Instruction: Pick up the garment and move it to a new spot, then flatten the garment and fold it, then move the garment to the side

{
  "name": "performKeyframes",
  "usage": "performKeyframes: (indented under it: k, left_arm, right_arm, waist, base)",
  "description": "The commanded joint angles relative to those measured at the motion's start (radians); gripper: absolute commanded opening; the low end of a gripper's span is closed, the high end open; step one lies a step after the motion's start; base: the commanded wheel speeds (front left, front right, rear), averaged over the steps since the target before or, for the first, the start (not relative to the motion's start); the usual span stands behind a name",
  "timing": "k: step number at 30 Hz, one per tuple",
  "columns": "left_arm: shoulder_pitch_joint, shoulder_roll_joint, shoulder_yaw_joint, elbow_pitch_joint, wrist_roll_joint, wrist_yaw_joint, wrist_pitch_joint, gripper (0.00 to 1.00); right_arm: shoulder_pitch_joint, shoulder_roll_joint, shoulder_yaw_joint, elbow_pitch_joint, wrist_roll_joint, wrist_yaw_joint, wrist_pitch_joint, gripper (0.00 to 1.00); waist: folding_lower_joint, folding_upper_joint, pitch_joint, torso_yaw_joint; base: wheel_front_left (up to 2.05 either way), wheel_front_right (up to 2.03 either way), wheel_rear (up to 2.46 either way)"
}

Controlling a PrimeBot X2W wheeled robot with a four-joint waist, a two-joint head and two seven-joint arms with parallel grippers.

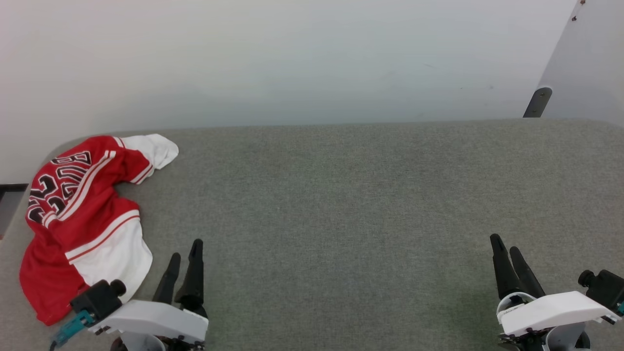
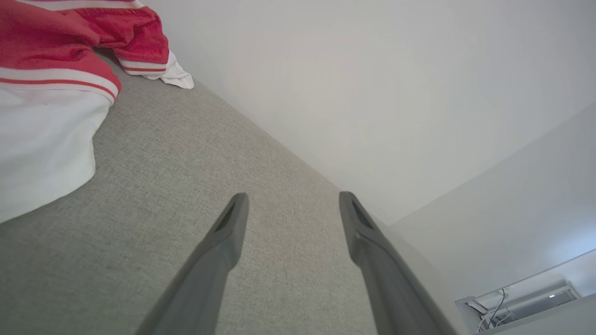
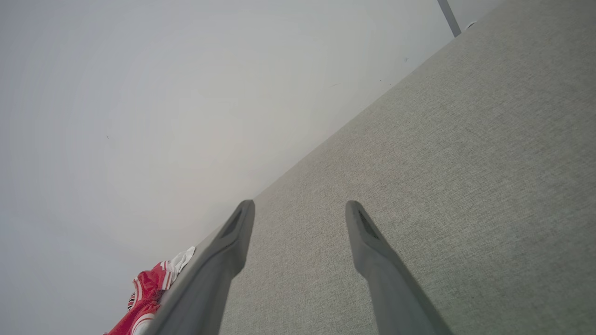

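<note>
The garment is a red jersey with white sleeves, stripe trim and black lettering, lying crumpled at the left end of the grey table. It fills the upper left of the left wrist view, garment, and peeks in at the bottom left of the right wrist view, garment. My left gripper rests open just right of the jersey's near white sleeve, apart from it and empty. Far off at the lower right, my right gripper is open too, with nothing between its fingers.
A white wall rises behind the table's far edge. A pale panel on a dark leg stands at the back right corner. The table's left corner is rounded, with a dark strip of floor edge beyond it.
</note>
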Motion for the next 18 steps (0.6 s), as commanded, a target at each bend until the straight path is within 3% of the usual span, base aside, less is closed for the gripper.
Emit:
performKeyframes:
  k: [1,18]
  left_arm:
    - [-0.015,0.007,-0.002,-0.016,0.04,-0.007,-0.012,1.0]
    - [-0.01,0.004,0.001,-0.02,0.225,-0.025,-0.057,1.0]
  right_arm:
    - [-0.027,-0.002,0.003,-0.015,-0.04,0.004,-0.009,1.0]
    - [-0.029,0.003,0.013,-0.03,-0.208,0.004,-0.04,1.0]
  waist:
    - [0.0,0.0,-0.001,0.0]
    - [0.0,0.0,-0.007,-0.002]
  base:
    - [0.0,0.0,0.0]
    - [0.0,0.0,0.0]
